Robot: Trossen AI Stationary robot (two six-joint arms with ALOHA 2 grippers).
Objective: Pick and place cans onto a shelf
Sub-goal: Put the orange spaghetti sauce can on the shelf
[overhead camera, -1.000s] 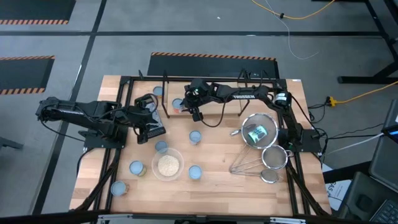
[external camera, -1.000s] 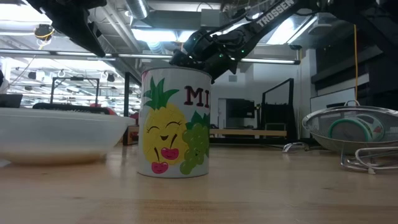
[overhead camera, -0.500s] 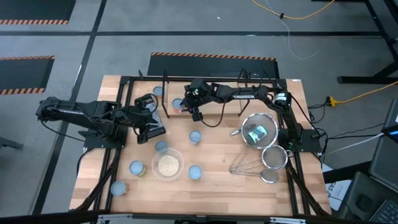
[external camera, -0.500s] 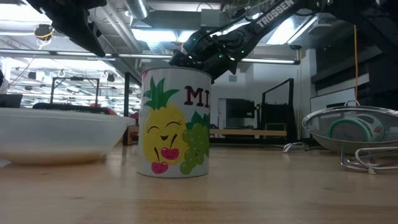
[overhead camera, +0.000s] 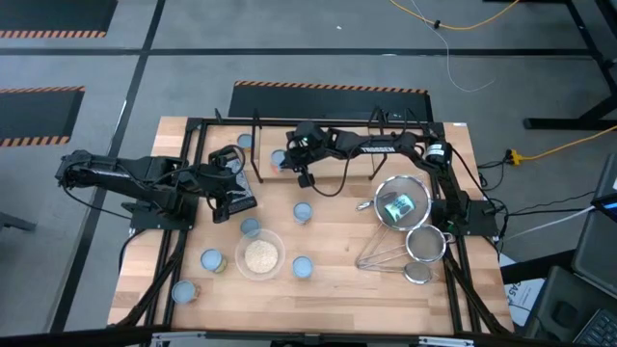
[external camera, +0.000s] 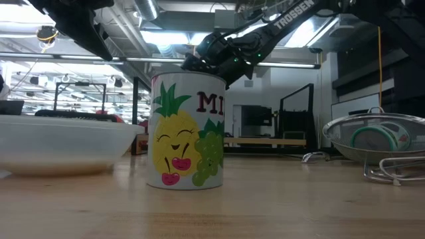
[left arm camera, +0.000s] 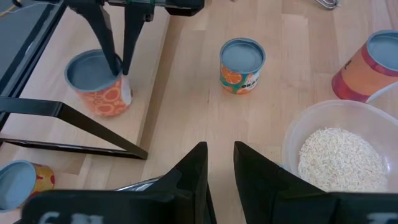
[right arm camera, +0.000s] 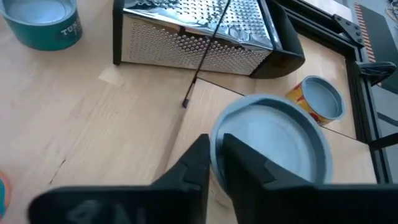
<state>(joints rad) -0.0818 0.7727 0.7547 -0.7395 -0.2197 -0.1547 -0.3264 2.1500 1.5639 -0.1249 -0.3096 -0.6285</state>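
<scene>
A can with an orange label [left arm camera: 99, 84] stands upright on the shelf [left arm camera: 50, 124], the long light-wood board at the table's far side [overhead camera: 270, 178]. My right gripper [right arm camera: 216, 152] [overhead camera: 294, 162] reaches over from the right and is shut on this can's rim. A second can [right arm camera: 317, 99] stands on the table just left of the board. More cans [overhead camera: 302, 212] [overhead camera: 250, 227] stand on the table. My left gripper [left arm camera: 219, 149] [overhead camera: 227, 183] waits left of centre above the table, fingers nearly together with nothing between them. My right gripper pinches the can's rim [right arm camera: 217, 140] on the side facing the arm. One finger [left arm camera: 113, 53] is over the recessed pale blue top and the other is outside the wall. The fingers slant down from the table's right. The can stands upright with its base on the shelf board.
A clear bowl of pale grains [overhead camera: 260, 255] and several more cans lie toward the near left. A box grater [right arm camera: 193, 31] lies by the left gripper. Wire strainers [overhead camera: 400, 207] fill the right side. Black wire supports [left arm camera: 74, 127] cross the shelf. A pineapple-print can [external camera: 188, 133] stands near the low camera.
</scene>
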